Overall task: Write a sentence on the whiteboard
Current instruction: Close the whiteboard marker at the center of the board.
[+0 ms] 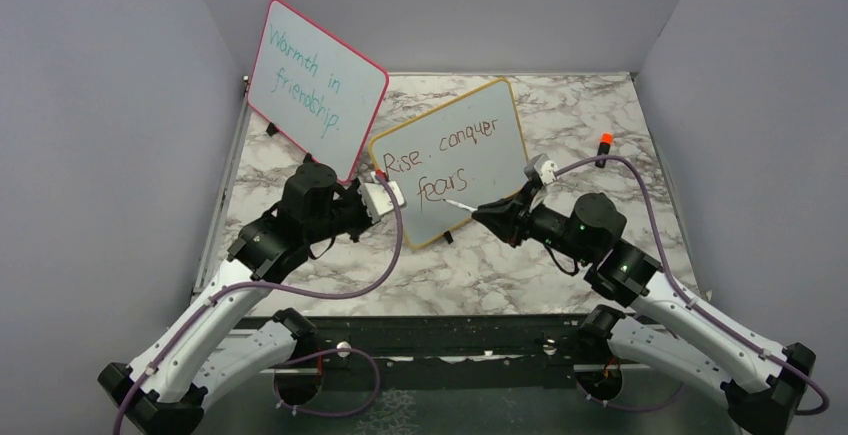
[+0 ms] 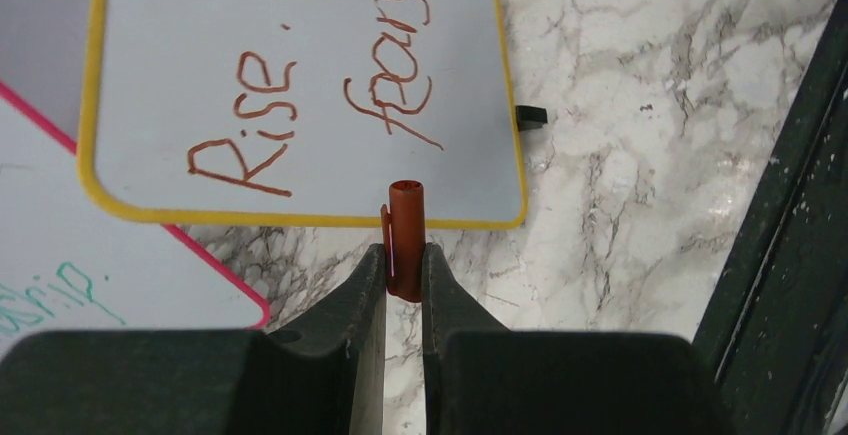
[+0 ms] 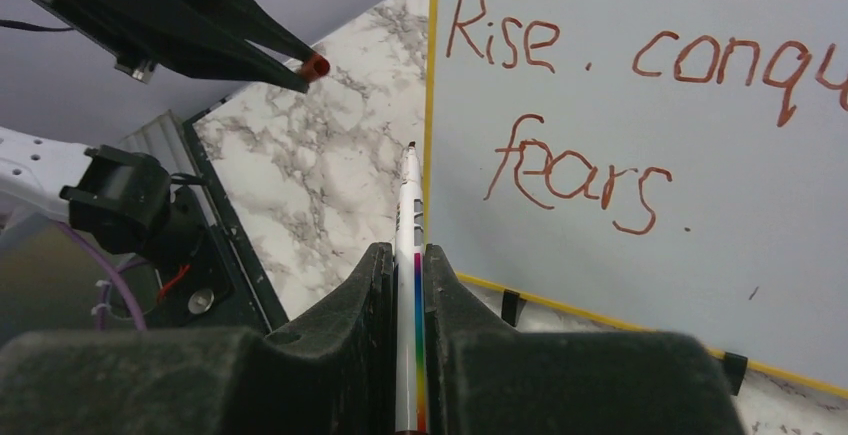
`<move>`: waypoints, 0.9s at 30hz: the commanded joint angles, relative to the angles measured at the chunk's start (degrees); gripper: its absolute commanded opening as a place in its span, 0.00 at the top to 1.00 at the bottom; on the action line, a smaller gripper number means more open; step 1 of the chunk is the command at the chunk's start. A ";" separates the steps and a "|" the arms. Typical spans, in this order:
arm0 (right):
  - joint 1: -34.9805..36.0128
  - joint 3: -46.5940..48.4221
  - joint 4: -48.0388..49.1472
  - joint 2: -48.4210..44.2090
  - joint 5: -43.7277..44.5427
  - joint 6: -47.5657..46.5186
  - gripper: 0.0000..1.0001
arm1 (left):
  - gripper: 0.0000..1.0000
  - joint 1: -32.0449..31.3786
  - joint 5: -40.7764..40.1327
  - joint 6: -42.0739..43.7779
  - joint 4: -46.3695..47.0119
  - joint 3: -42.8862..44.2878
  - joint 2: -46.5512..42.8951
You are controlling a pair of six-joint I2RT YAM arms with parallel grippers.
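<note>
- The table [image 1: 560, 115] is a slab of white marble pattern with grey veins, and its near edge is hidden under a dark rail and the arm bases.
- The whiteboard [image 1: 470, 170] is a rounded rectangle with a yellow-orange frame and small black feet. It stands tilted between the two sets of fingers, just ahead of each.
- A second board [image 1: 315, 90], framed in pink-red and bearing teal writing, leans behind the left fingers. Its lower corner shows just beside the left arm.
- The left arm [image 1: 250, 255] reaches forward and bends right at the wrist, while the right arm [image 1: 600, 245] stretches up and to the left toward the board.
- The sentence [image 3: 575, 180] reads "Rise. conquer fears" in brownish-red strokes. The right wrist view cuts off the end of "conquer".
- The right gripper [image 3: 405, 255] is clamped tight on a marker [image 3: 408, 205], which is a slim white barrel with a rainbow stripe. Its dark tip points just beside the board's yellow edge, and contact cannot be judged.
- The left gripper [image 2: 404, 255] pinches a cap [image 2: 405, 220], a smooth reddish-brown tube with a clip. The cap stands up out of the fingers and overlaps the board's frame in the left wrist view.
- A small orange-topped object [image 1: 605, 141] sits well beyond the right fingers and is too tiny to identify.
</note>
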 commanded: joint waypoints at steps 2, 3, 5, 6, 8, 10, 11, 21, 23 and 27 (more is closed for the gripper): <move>-0.28 0.55 6.89 -0.04 -5.62 3.19 1.00 | 1.00 -3.24 2.64 12.20 -3.86 2.31 1.68; -0.28 0.59 7.64 0.17 -6.69 3.60 1.00 | 1.00 -3.63 2.81 13.08 -4.20 2.72 1.98; -0.36 0.66 8.92 1.07 -8.76 4.00 1.00 | 1.00 -4.38 3.45 14.87 -4.37 3.17 2.65; -0.28 0.84 9.10 1.81 -9.39 4.06 1.00 | 1.00 -4.74 3.76 15.85 -4.39 3.19 2.86; -0.29 1.24 8.96 3.15 -10.54 4.16 1.00 | 1.00 -5.40 3.57 17.42 -4.38 3.42 3.35; -0.28 2.19 7.18 4.06 -10.94 3.57 0.99 | 1.00 -5.79 4.00 18.77 -4.38 3.83 3.70; -0.30 2.51 6.78 4.31 -10.84 3.54 1.00 | 1.00 -5.99 4.31 19.65 -4.42 3.89 3.78; -0.27 3.79 7.91 6.66 -15.63 3.72 1.00 | 1.00 -7.52 5.78 26.90 -5.13 3.78 3.65; -0.27 3.88 8.14 7.18 -16.00 3.78 1.00 | 1.00 -7.76 6.17 28.26 -5.53 3.96 3.59; -0.27 3.88 8.53 7.85 -16.58 3.72 1.00 | 1.00 -7.91 6.86 29.34 -5.54 4.08 3.60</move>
